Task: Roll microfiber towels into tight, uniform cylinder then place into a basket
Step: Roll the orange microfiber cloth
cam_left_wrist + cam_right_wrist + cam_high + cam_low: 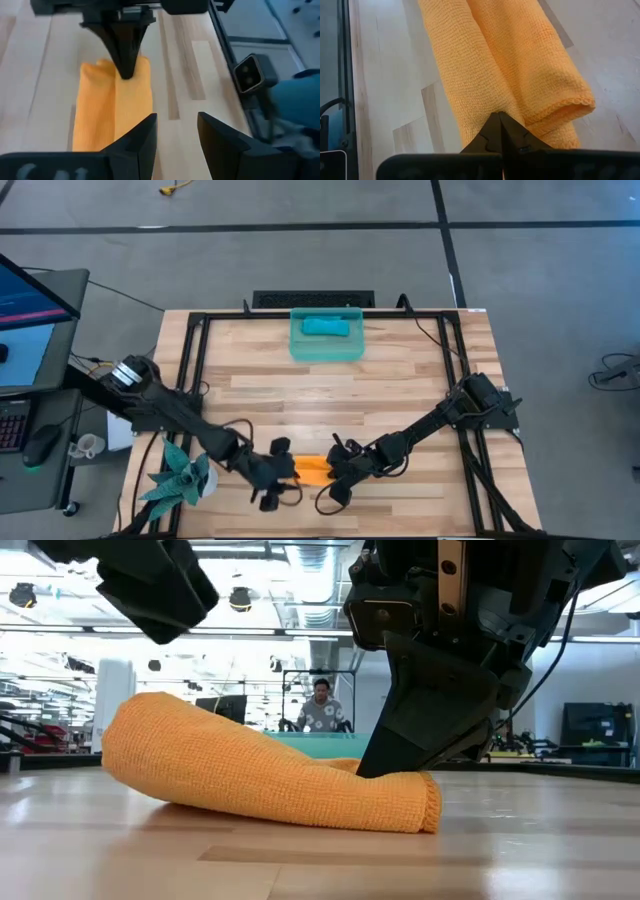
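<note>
the right gripper (pixel 499 122), jaws clenched, seemingly pins the rolled orange towel (pixel 270 775) to the counter (pixel 400 380) so it stays rolled, while the left gripper (pixel 176 132) hangs released beside it.

Closed right gripper (pixel 498 131) fingers pressed into rolled orange towel (pixel 505 65)

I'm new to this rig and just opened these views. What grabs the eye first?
The bright orange towel, rolled at the table's near edge, with the right hand shut and pressing its end and the left hand open beside it. At the far edge, a teal towel lies in the basket.
</note>
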Robot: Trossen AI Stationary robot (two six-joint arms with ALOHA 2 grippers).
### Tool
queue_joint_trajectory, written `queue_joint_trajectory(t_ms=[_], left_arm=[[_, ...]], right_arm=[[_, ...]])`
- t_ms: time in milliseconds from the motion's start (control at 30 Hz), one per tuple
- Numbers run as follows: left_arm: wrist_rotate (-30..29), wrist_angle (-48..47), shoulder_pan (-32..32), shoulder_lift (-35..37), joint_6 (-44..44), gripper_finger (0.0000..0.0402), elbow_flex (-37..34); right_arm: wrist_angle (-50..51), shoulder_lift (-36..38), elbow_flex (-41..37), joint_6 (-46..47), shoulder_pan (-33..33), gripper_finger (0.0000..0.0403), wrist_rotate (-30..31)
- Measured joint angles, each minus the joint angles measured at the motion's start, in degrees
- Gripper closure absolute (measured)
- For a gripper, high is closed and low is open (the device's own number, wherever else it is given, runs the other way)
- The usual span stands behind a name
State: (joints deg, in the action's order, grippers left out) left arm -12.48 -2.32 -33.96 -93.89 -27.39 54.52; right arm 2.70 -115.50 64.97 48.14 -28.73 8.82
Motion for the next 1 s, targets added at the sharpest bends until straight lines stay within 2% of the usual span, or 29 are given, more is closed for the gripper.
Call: queue_joint_trajectory(t_ms=[167,367,500,833,1000], left_arm=[[-4.4,10.3,-0.8,-6.4,4.5,0.0267,-0.1],[-5.6,12.3,0.7,-12.5,2.4,0.0268,-0.1],[-6.1,11.8,0.8,-15.0,-0.3,0.0268,-0.1],[-7.4,8.5,-1.3,-15.8,-10.9,0.0268,0.2],[-5.5,4.6,-1.1,-15.6,-19.0,0.0268,0.3]], right_arm=[[0.0,0.0,0.0,0.0,0.0,0.0397,0.0],[0.0,0.0,0.0,0.0,0.1,0.0397,-1.1],[0.0,0.0,0.0,0.0,0.0,0.0397,-1.2],[-0.2,0.0,0.0,0.6,0.0,0.0396,-1.3],[-1.7,-0.2,-0.1,2.9,0.1,0.0368,-1.3]])
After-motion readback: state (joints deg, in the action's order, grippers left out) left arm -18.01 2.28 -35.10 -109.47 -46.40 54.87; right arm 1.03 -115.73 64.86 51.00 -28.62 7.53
